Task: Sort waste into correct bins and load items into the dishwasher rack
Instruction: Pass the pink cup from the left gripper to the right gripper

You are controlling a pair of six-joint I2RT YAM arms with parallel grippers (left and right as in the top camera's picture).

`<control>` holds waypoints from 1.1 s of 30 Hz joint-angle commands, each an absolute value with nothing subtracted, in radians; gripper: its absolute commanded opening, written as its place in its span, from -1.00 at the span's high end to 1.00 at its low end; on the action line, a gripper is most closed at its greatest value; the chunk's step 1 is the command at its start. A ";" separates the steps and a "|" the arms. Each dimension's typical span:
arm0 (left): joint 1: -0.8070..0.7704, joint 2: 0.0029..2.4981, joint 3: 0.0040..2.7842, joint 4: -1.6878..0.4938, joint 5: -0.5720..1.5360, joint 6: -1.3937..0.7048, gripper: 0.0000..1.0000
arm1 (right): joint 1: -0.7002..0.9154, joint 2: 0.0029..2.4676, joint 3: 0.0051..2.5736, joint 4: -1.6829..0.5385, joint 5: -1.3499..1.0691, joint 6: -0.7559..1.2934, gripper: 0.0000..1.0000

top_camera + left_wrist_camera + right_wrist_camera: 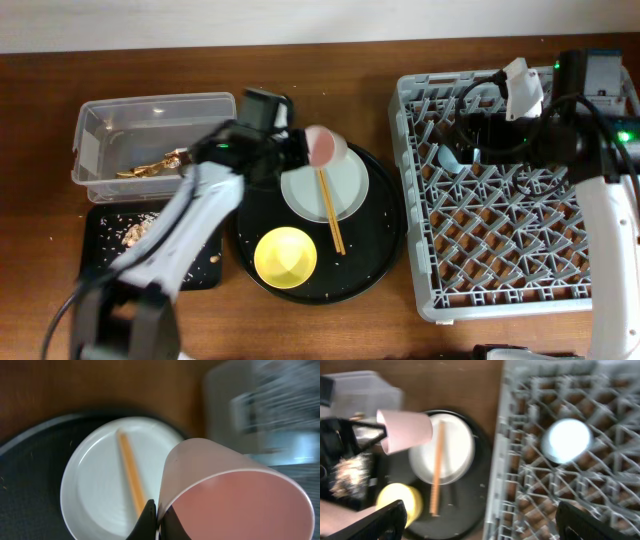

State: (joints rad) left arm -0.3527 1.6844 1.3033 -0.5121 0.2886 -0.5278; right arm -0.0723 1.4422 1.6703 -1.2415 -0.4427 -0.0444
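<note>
1. Table [330, 80]: brown wood; it carries everything listed below.
2. Rack [500, 270]: grey, square, with a lattice floor. It fills the right end of the table, from near the far edge to near the front edge.
3. Round black tray [375, 250]: at the table centre, just left of the rack.
4. Clear box [150, 110]: near the far left corner. A gold wrapper [155, 166] lies inside it.
5. Flat black tray [100, 225]: in front of the clear box, toward the front left corner. Tan food scraps [135, 232] are scattered on it.
6. White plate [350, 185]: on the far half of the round tray. The chopsticks [330, 215] lie across it, their near ends past its rim.
7. Yellow bowl [285, 256]: upright on the near half of the round tray, apart from the plate.
8. Pink cup [325, 145]: clear of the tray, tipped on its side above the plate's far left rim.
9. Blue cup [447, 156]: in the rack, near its left wall toward the far corner.
10. Left gripper [155, 519]: closed narrowly, pinching the pink cup's rim.
11. Right gripper [480, 140]: above the rack beside the blue cup. The wrist view shows its fingers [385, 520] spread wide, holding nothing.
</note>
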 commanded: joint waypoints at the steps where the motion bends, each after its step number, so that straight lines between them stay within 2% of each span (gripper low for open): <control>1: -0.210 1.516 1.333 -0.508 0.682 -0.522 1.00 | -0.073 1.397 1.696 -1.242 -0.837 -0.194 -0.88; 4: -0.074 1.497 1.333 -0.467 1.089 -0.522 1.00 | -0.072 1.399 1.695 -1.242 -1.116 -0.313 -0.89; 5: -0.041 1.501 1.333 -0.437 1.240 -0.522 1.00 | -0.072 1.399 1.695 -1.242 -1.206 -0.351 -0.96; 8: -0.026 1.503 1.333 -0.389 1.409 -0.523 0.99 | -0.067 1.399 1.695 -1.242 -1.301 -0.386 -0.98; 18: -0.189 1.503 1.333 -0.287 1.419 -0.573 1.00 | 0.094 1.401 1.694 -1.192 -1.210 -0.389 -0.99; 26: -0.202 1.501 1.333 -0.253 1.500 -0.584 1.00 | 0.104 1.437 1.694 -1.193 -1.166 -0.388 -0.99; 33: -0.203 1.501 1.333 -0.247 1.497 -0.584 1.00 | 0.201 1.455 1.694 -1.153 -1.166 -0.389 -0.98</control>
